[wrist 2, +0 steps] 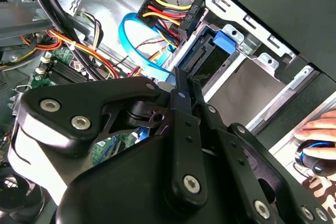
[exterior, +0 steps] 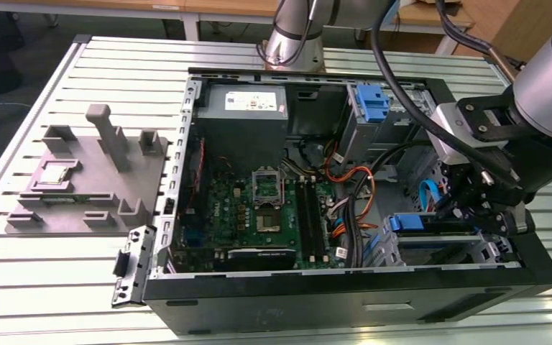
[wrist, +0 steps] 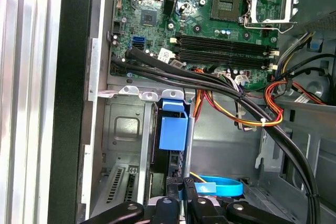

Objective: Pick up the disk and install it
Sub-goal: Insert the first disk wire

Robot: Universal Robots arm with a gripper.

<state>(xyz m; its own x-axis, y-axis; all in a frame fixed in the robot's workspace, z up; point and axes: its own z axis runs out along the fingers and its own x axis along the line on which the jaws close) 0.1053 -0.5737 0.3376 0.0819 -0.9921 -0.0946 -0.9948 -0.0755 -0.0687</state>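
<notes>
The disk stands on edge in the grey drive cage at the corner of the open computer case, its blue bracket facing the camera in the first wrist view. In the exterior view the blue bracket of the disk shows low in the case on the exterior view's right, right under the arm's black wrist. My gripper is shut at the disk's connector end. In the second wrist view the black fingers run up to the disk's connector end.
Black cable bundles and orange-yellow wires cross beside the cage. A blue data cable loops near the disk. The motherboard fills the case's middle. A grey fixture stands outside, on the exterior view's left. A hand rests outside the case.
</notes>
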